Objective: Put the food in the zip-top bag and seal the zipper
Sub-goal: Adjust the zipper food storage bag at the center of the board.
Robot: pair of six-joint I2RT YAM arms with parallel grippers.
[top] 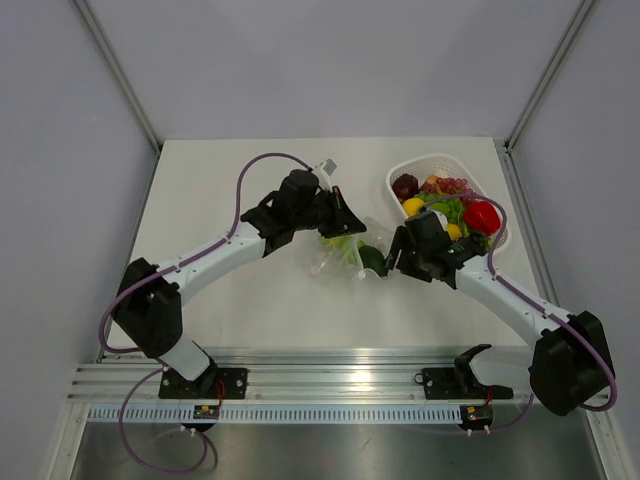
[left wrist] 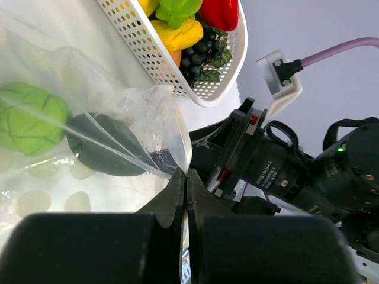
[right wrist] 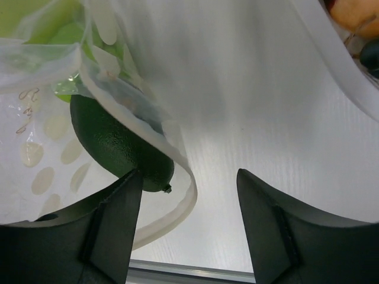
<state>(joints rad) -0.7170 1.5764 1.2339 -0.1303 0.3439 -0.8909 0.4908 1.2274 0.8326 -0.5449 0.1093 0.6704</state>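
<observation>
With the left gripper [left wrist: 185, 182] pinching the mouth edge of the small clear crinkly zip-top bag [left wrist: 136, 112] at the centre of the white table [top: 250, 310], nudge the dark green glossy toy avocado [right wrist: 115, 145] — lying at the bag's lip — deeper inside using the spread right gripper [right wrist: 188, 177] (nothing between its fingers). Faint cursive on the film, unreadable.

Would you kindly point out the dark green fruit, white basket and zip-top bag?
dark green fruit [right wrist: 127, 155], right wrist view, its bare skin.
white basket [left wrist: 137, 42], left wrist view, its perforated wall.
zip-top bag [left wrist: 151, 115], left wrist view, clear film near its mouth.
</observation>
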